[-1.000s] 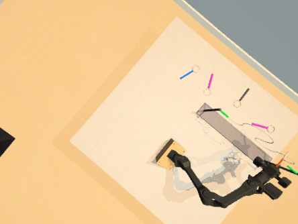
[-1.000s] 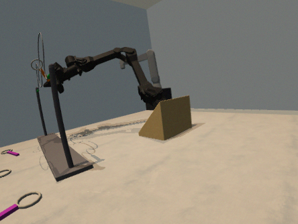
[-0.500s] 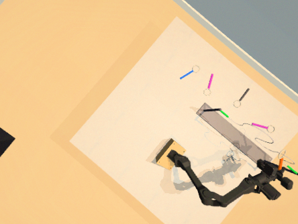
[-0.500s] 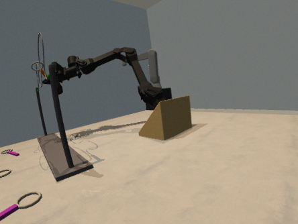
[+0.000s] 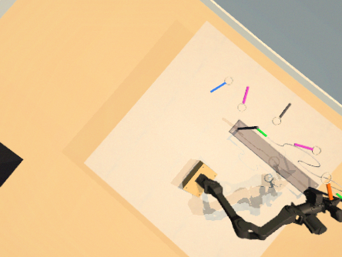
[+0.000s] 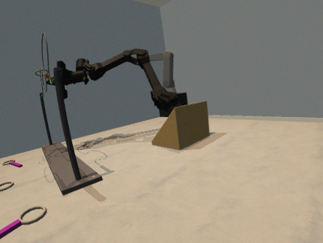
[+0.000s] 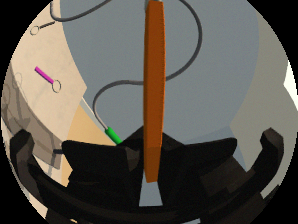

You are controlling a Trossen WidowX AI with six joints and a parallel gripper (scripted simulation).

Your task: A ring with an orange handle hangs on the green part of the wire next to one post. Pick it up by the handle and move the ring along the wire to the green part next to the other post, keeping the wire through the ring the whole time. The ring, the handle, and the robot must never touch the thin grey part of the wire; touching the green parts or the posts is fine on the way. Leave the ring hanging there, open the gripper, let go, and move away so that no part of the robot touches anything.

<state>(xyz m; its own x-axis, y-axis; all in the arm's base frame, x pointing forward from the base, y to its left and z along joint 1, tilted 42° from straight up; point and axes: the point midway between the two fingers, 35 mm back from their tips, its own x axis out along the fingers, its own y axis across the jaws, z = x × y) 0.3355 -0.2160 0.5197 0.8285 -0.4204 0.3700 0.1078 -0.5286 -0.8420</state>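
My gripper is shut on the lower end of the orange handle. The ring is at the handle's far end, cut off in the wrist view. The grey wire crosses the ring's outline in the top and exterior views; contact cannot be told. One green part lies close to the gripper in the top view. The other green part is by the near post. Which green part the wrist view shows is unclear.
The posts stand on a dark base board; the far post is at its other end. Spare rings with blue, magenta and dark handles lie on the table. A wedge block is under the arm's base.
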